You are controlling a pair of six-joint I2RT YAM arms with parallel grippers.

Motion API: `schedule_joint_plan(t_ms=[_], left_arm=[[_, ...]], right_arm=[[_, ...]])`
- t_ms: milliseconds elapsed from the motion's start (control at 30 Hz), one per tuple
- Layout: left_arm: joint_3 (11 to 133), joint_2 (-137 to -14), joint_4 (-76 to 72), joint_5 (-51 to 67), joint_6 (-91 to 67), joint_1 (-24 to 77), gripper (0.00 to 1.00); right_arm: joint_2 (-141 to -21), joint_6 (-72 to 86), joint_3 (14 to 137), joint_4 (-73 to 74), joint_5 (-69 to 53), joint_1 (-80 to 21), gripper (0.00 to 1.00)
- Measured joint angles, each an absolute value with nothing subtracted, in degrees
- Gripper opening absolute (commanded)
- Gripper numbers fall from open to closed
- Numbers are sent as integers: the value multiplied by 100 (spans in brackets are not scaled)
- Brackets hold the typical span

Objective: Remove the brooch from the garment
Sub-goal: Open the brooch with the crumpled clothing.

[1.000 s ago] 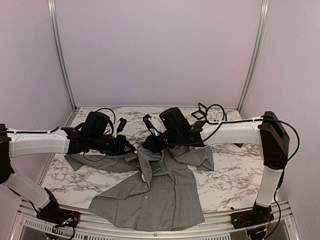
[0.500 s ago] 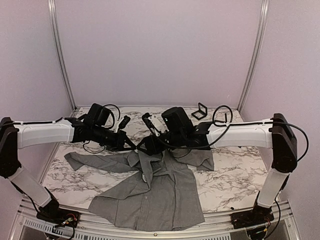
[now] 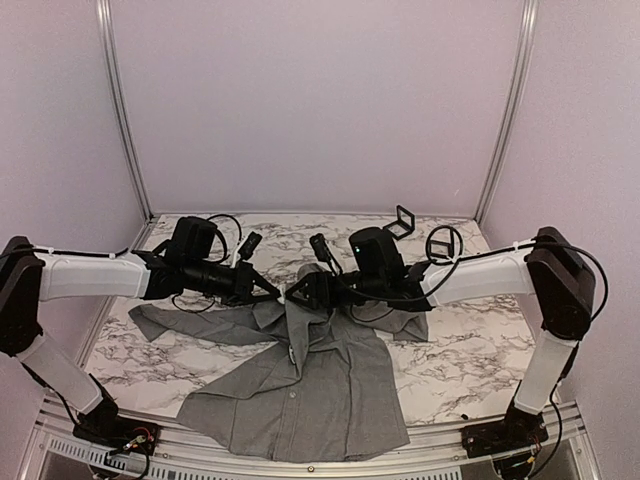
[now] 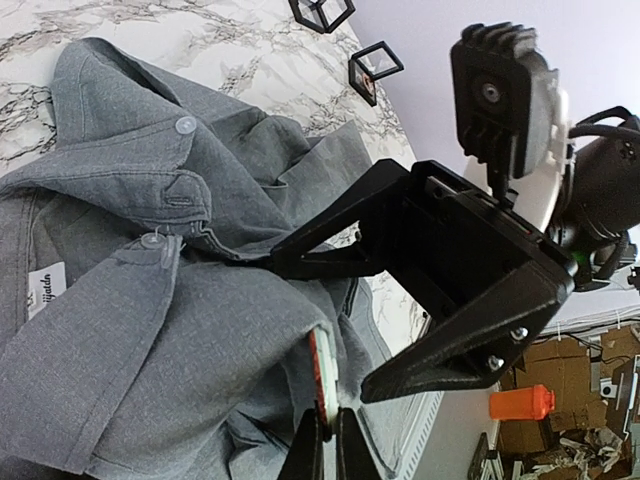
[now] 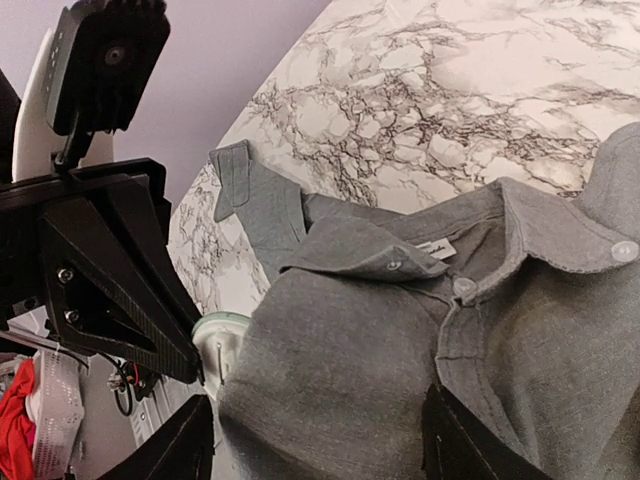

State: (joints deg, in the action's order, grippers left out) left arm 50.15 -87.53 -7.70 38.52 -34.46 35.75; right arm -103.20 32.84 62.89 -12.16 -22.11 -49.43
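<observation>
The grey garment lies spread on the marble table, its collar end lifted between my two arms. The brooch is a round disc with a red face and a pale back, seen edge-on against a fold of cloth. My left gripper is shut on its lower rim. In the right wrist view the brooch's pale back and pin show beside the cloth. My right gripper stands open, with a bulge of garment between its fingers. In the top view both grippers, left and right, meet above the collar.
Two small black frame stands sit at the back of the table; both show in the top view. Metal posts rise at the back corners. An orange object lies beyond the table's edge.
My right gripper has opened, with cloth between its fingers, and its arm has shifted slightly to the right. The left gripper stays shut on the brooch and has shifted slightly right.
</observation>
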Motion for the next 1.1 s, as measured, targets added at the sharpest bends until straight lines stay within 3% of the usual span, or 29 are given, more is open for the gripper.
schedule_joint_plan(t_ms=[300,533,967,1100], left_arm=[[4683,-8921,-2235,3846,-4121,3682,0],[4676,-9013,-2552,3848,-4246,3719,0],[4600,-9011,-2705,3798,-4265,3765,0],[4598,-9011,-2707,3760,-4259,3785,0]], right_arm=[[-10320,4095,5859,-2329,-2834,-4606,64],[-10361,4386,5808,-2692,-3046,-4593,58],[-10512,4700,5784,-3046,-3238,-4582,28],[-10514,4775,5778,-3127,-3299,-4582,24]])
